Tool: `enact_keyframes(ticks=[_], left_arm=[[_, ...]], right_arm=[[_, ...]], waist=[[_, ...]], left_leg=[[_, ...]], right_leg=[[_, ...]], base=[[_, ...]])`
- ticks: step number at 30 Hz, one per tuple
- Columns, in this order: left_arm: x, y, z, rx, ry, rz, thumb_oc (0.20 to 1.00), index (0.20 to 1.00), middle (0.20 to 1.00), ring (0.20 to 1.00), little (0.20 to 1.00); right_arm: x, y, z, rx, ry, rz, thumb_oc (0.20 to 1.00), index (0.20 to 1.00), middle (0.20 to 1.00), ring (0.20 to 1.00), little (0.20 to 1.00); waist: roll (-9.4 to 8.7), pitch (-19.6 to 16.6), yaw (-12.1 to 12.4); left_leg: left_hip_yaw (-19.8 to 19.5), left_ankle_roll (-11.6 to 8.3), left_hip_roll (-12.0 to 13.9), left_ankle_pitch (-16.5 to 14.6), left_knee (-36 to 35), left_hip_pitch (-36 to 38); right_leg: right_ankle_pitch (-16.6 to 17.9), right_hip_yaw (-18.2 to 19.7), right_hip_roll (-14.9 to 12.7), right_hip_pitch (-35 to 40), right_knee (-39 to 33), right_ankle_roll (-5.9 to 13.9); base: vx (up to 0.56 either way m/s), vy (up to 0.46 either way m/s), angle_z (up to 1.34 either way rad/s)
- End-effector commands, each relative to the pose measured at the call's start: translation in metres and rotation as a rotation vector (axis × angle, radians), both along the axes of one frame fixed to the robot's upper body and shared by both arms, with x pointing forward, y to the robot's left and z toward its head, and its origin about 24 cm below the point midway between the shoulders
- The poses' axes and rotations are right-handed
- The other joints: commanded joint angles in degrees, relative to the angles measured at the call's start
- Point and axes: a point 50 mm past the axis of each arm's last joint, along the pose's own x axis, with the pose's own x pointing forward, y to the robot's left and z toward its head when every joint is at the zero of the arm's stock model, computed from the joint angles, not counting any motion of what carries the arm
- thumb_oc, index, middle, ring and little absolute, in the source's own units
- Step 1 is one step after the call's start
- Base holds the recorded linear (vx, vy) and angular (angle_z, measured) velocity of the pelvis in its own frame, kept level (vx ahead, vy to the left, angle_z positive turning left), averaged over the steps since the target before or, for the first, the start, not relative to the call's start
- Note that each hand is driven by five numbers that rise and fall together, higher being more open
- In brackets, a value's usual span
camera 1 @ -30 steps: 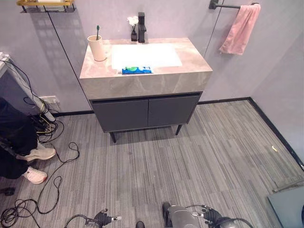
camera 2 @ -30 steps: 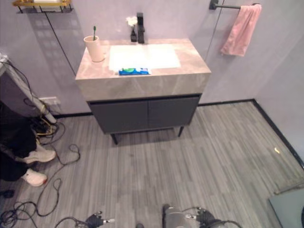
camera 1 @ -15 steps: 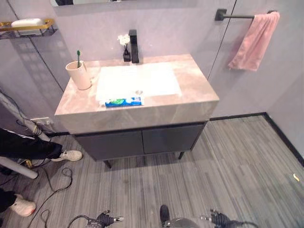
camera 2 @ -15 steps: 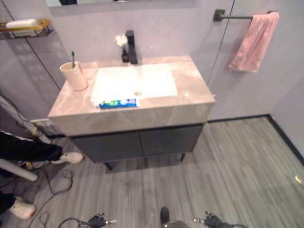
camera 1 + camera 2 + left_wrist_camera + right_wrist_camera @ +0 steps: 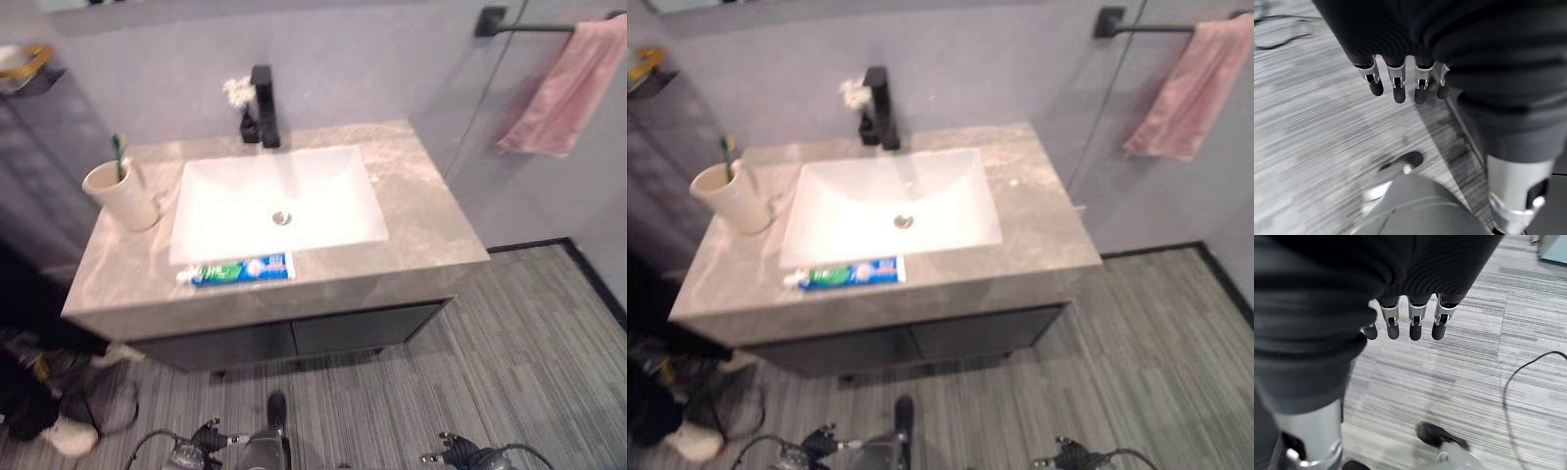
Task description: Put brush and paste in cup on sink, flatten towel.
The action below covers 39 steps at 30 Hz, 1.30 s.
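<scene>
We see a toothpaste tube (image 5: 238, 269) lying on the counter (image 5: 421, 220) before the basin, a toothbrush (image 5: 119, 155) in the cup (image 5: 120, 194), a bunched pink towel (image 5: 568, 88), and our left hand (image 5: 1396, 81) and right hand (image 5: 1410, 320) hanging relaxed and empty.

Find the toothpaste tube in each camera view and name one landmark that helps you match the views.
Left eye view: the toothpaste tube lies flat on the counter's front edge, just before the basin.
Right eye view: the same tube sits at the same spot, slightly further left in the picture.
Left wrist view: floor under the left hand.
Right wrist view: floor under the right hand.
Shared landmark: the black faucet.
</scene>
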Motion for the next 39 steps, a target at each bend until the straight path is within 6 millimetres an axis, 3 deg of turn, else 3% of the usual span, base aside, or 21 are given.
enact_keyframes(ticks=[1,4,6,7,9,11,14,18,23,27,30,35,39], left_arm=[[0.022,0.012,0.01,0.04,-0.065,-0.038,1.0,1.0,1.0,1.0,1.0],[0.019,0.012,0.009,0.043,-0.058,-0.041,1.0,1.0,1.0,1.0,1.0],[0.016,0.013,0.009,0.047,-0.055,-0.046,1.0,1.0,1.0,1.0,1.0],[0.015,0.013,0.008,0.048,-0.053,-0.048,1.0,1.0,1.0,1.0,1.0],[0.011,0.013,0.007,0.049,-0.041,-0.053,1.0,1.0,1.0,1.0,1.0],[0.007,0.013,0.006,0.05,-0.034,-0.062,1.0,1.0,1.0,1.0,1.0],[0.006,0.015,0.007,0.052,-0.038,-0.06,1.0,1.0,1.0,1.0,1.0],[0.005,0.014,0.007,0.056,-0.045,-0.09,1.0,1.0,1.0,1.0,1.0],[0.014,0.01,0.011,0.048,-0.107,-0.187,1.0,1.0,1.0,1.0,1.0],[0.024,0.0,0.022,0.009,-0.203,-0.37,1.0,1.0,1.0,1.0,1.0],[0.028,0.01,0.063,-0.021,-0.341,-0.645,1.0,1.0,1.0,1.0,1.0],[0.036,0.027,0.117,0.021,-0.416,-0.933,1.0,1.0,1.0,1.0,1.0],[0.052,0.028,0.183,0.107,-0.532,-1.197,1.0,1.0,1.0,1.0,1.0]], right_arm=[[0.011,-0.004,0.005,-0.009,-0.04,0.045,1.0,1.0,1.0,1.0,1.0],[0.012,0.0,0.004,-0.004,-0.034,0.061,1.0,1.0,1.0,1.0,1.0],[0.023,0.007,0.005,0.006,-0.062,0.095,1.0,1.0,1.0,1.0,1.0],[0.03,0.012,0.006,0.018,-0.083,0.105,1.0,1.0,1.0,1.0,1.0],[0.032,0.015,0.006,0.027,-0.093,0.113,1.0,1.0,1.0,1.0,1.0],[0.036,0.018,0.008,0.027,-0.107,0.135,1.0,1.0,1.0,1.0,1.0],[0.04,0.019,0.009,0.028,-0.111,0.172,1.0,1.0,1.0,1.0,1.0],[0.036,0.012,0.009,-0.003,-0.091,0.21,1.0,1.0,1.0,1.0,1.0],[0.036,-0.015,0.016,-0.086,-0.077,0.216,1.0,1.0,1.0,1.0,1.0],[0.037,-0.035,0.022,-0.149,-0.075,0.187,1.0,1.0,1.0,1.0,1.0],[0.037,-0.055,0.029,-0.216,-0.072,0.13,1.0,1.0,1.0,1.0,1.0],[0.031,-0.062,0.03,-0.241,-0.056,0.121,1.0,1.0,1.0,1.0,1.0],[0.025,-0.067,0.031,-0.272,-0.042,0.129,1.0,1.0,1.0,1.0,1.0]], waist=[[-1.61,-1.0,1.2],[-1.12,-1.0,1.5],[-0.52,-0.4,1.5],[-0.19,0.0,1.5],[-0.14,0.0,1.6],[-0.15,-0.4,2.2],[-0.86,-0.5,2.8],[-1.18,-1.3,4.1],[-0.9,-0.1,6.2],[0.04,1.0,8.0],[1.64,1.2,10.8],[2.47,0.5,11.8],[4.02,-0.3,12.5]], left_leg=[[-0.1,-0.8,-2.6,-3.6,2.6,1.5],[-0.1,0.46,-3.9,-5.0,2.9,2.5],[0.8,1.2,-4.0,-4.4,-0.2,4.7],[0.7,1.19,-3.8,-4.0,-0.7,4.9],[0.8,1.06,-3.8,-4.1,-1.3,5.3],[1.3,0.59,-3.2,-4.2,-2.2,5.6],[0.3,0.06,-3.2,-4.4,-1.5,5.5],[-0.5,-0.6,-3.3,-4.2,-2.1,5.0],[-4.6,-2.16,-2.6,-3.2,-1.6,3.0],[-7.7,-3.03,-2.9,-2.1,-1.4,1.1],[-10.0,-3.46,-3.0,-0.3,-2.7,0.3],[-11.7,-4.0,-3.0,0.0,-4.5,1.3],[-13.5,-4.34,-3.8,0.6,-4.8,1.5]], right_leg=[[8.5,3.4,-1.2,-11.9,2.8,3.57],[8.6,4.0,-2.1,-12.9,5.4,4.67],[12.5,2.7,-2.9,-16.7,11.6,6.69],[12.7,2.6,-2.6,-17.6,13.0,6.76],[12.0,1.6,-3.2,-17.8,12.1,6.72],[11.4,-1.6,-5.6,-17.4,7.2,6.66],[11.6,-0.8,-6.5,-15.9,2.1,6.56],[11.8,-2.4,-6.8,-13.7,-2.5,6.22],[11.1,-6.4,-6.3,-12.2,-4.5,5.23],[10.8,-9.7,-6.0,-11.9,-5.3,4.86],[11.1,-12.3,-6.2,-11.6,-5.8,5.24],[9.8,-14.0,-6.3,-10.7,-5.3,5.22],[9.7,-16.3,-6.9,-9.9,-5.1,5.38]], base=[[0.14,0.226,-0.4],[0.07,0.248,0.09],[-0.01,0.245,0.09],[-0.03,0.14,-0.13],[-0.01,0.03,-0.08],[0.02,-0.029,0.05],[0.02,-0.059,0.08],[0.0,-0.075,0.38],[-0.06,-0.158,0.48],[-0.07,-0.098,0.42],[-0.07,-0.083,0.52],[0.03,-0.025,0.36],[0.03,-0.002,0.24]])
